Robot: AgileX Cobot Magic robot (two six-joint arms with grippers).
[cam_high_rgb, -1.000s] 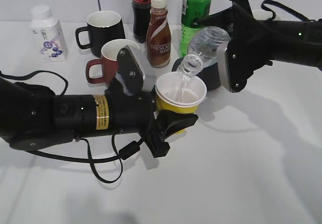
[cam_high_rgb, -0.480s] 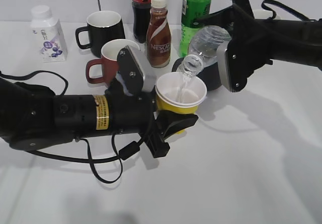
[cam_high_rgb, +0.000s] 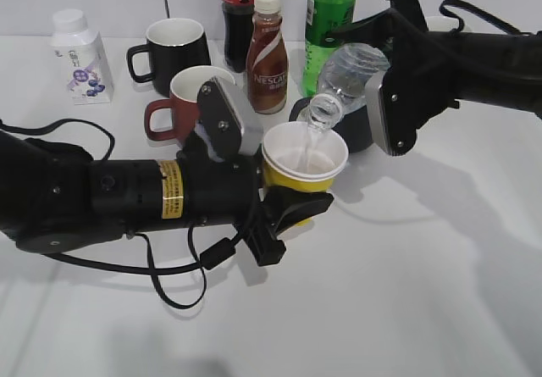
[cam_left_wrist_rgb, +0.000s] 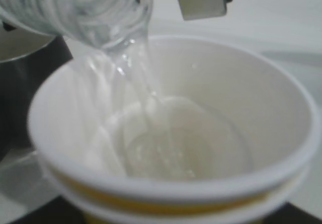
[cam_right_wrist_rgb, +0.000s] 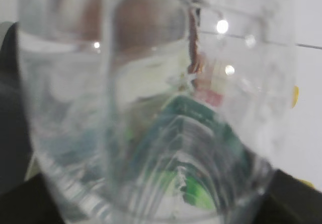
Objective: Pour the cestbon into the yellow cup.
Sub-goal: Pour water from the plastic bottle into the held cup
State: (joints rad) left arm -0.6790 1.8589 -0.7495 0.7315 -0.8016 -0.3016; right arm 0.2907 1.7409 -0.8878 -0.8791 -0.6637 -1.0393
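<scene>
A: Between the left fingers [cam_high_rgb: 292, 203] — item one, the yellow cup [cam_high_rgb: 303, 167], clamped at its lower wall, held off the table [cam_high_rgb: 423, 292], upright or nearly so. Wrist view: white inside, water pooled in the bottom, level well below the rim.

B: Right fingers [cam_high_rgb: 383, 110]?

A: Closed around the body of the cestbon [cam_high_rgb: 345, 79], which is tipped mouth-down to the left. Mouth just above the cup's far rim; a thin stream runs into the pool. The right wrist view is filled with clear ribbed plastic, so the contact itself is hidden there; from the exterior view I judge the hold firm.

B: Hazards?

A: One — the mouth sits over the rim, not the centre; a small drift of either arm would likely send water down the outside wall and onto the left arm's housing. Two — paper cup, pinched from the sides; as it fills, the wall may buckle or slip. Three — a steeper tilt could make the stream gulp and splash.

B: Surroundings?

A: Red mug [cam_high_rgb: 182, 97], black mug [cam_high_rgb: 174, 45], brown Nescafé bottle [cam_high_rgb: 267, 55], green soda bottle [cam_high_rgb: 329, 17] — near, behind the pour, untouched.
</scene>
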